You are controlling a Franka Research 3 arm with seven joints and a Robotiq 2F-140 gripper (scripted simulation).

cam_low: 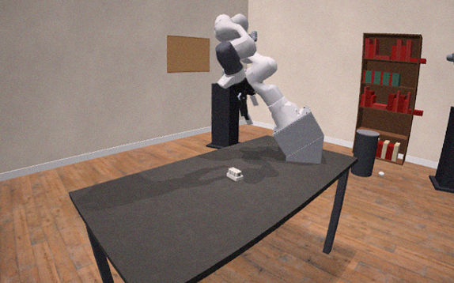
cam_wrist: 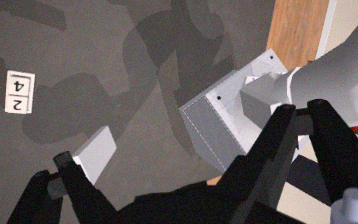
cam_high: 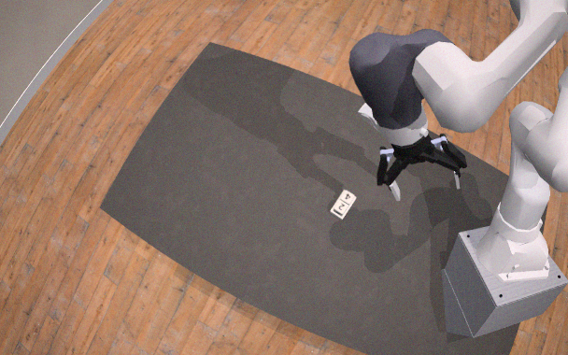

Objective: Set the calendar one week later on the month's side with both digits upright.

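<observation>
Overall, we find the gripper (cam_high: 426,183) (cam_low: 252,111) raised above the dark table (cam_high: 224,224) (cam_low: 182,203) (cam_wrist: 145,165), its 2 fingers spread wide with nothing pinched between them. In the top view, the calendar (cam_high: 343,204) (cam_low: 234,174) (cam_wrist: 20,92) sits well apart from the gripper, at about 8 o'clock from it. In the wrist view we locate the calendar at 9 o'clock, by the picture's edge.

We note 2 pale cubes side by side in a white tray, which rests on the table. Their upward faces carry a 4 and a 2; we cannot read the date side with the month's name.

We record the arm's grey mount (cam_high: 472,299) (cam_low: 303,144) (cam_wrist: 210,130) at 4 o'clock from the calendar in the top view. In the exterior view, a bookshelf (cam_low: 413,89) stands at 2 o'clock from the calendar, and a corkboard (cam_low: 188,55) hangs on the wall at 11 o'clock.
</observation>
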